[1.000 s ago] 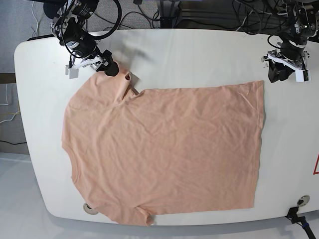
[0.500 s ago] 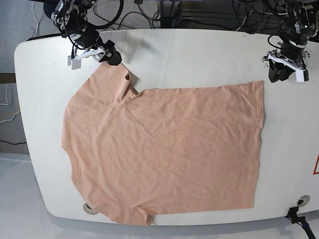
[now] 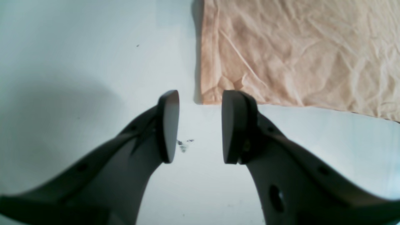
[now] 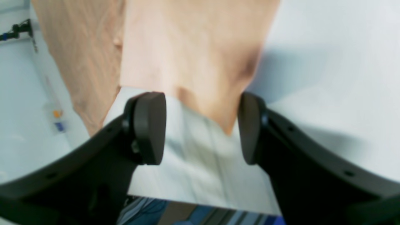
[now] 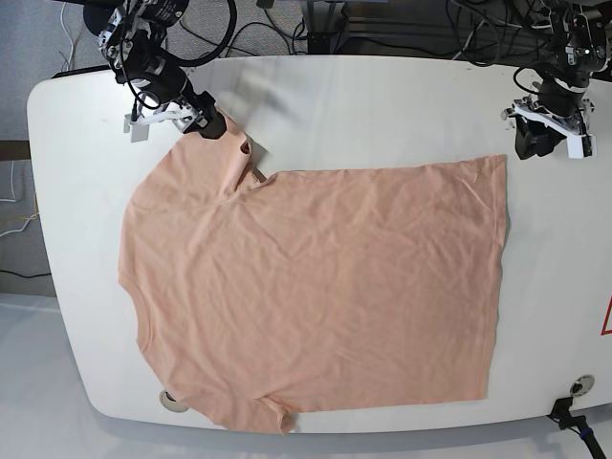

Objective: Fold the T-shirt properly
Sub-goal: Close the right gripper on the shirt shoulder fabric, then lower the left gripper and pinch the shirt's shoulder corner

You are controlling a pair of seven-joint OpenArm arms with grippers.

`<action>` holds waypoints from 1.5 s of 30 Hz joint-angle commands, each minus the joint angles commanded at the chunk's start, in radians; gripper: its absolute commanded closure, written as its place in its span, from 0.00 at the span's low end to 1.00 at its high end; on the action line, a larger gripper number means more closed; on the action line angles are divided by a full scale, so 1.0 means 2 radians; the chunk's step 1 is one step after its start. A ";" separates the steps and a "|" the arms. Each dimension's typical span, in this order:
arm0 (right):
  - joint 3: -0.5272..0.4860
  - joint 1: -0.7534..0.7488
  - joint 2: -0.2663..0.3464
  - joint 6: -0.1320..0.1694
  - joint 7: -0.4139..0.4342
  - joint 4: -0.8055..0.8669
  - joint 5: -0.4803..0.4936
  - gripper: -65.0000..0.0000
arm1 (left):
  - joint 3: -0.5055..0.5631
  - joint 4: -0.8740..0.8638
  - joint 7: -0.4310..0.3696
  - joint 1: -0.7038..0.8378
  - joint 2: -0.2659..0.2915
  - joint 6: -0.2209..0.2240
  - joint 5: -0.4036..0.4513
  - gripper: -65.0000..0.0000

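Peach T-shirt [image 5: 316, 287] lies spread flat across the white desk [image 5: 382, 105] in the base view. Left wrist view: left gripper [image 3: 197, 125], jaws parted and empty, beside the shirt's corner. Right wrist view: right gripper [image 4: 201, 126], jaws wide, straddling a shirt tip.

the t-shirt [image 5: 316, 287] is plain peach-pink, no print. the table [image 5: 382, 105] is white. both the left gripper [image 3: 200, 126] and right gripper [image 4: 200, 128] have black fingers.
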 joint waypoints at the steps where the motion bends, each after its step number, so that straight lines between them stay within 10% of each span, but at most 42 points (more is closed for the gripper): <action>1: 0.000 0.002 0.000 0.000 0.000 -0.006 -0.001 0.46 | 0.000 0.000 0.000 0.000 0.000 0.000 0.000 0.67; 18: -0.001 0.024 0.000 0.005 -0.001 -0.049 -0.001 0.49 | -0.001 0.000 0.000 0.000 -0.014 0.000 -0.002 0.67; 25: -0.001 0.025 0.000 0.005 -0.001 -0.035 -0.001 1.00 | -0.002 0.000 0.000 -0.010 -0.014 0.000 -0.004 0.67; 35: -0.002 0.026 0.000 0.005 -0.001 -0.035 -0.001 1.00 | -0.051 -0.011 0.074 -0.070 -0.011 -0.002 -0.096 0.67; 40: -0.002 0.026 0.000 0.005 -0.001 -0.035 -0.001 1.00 | -0.051 -0.074 0.091 -0.088 -0.012 -0.046 -0.135 0.67; 45: -0.002 0.025 0.000 0.005 -0.001 -0.035 -0.001 1.00 | -0.041 -0.124 0.091 -0.088 -0.014 -0.059 -0.152 0.40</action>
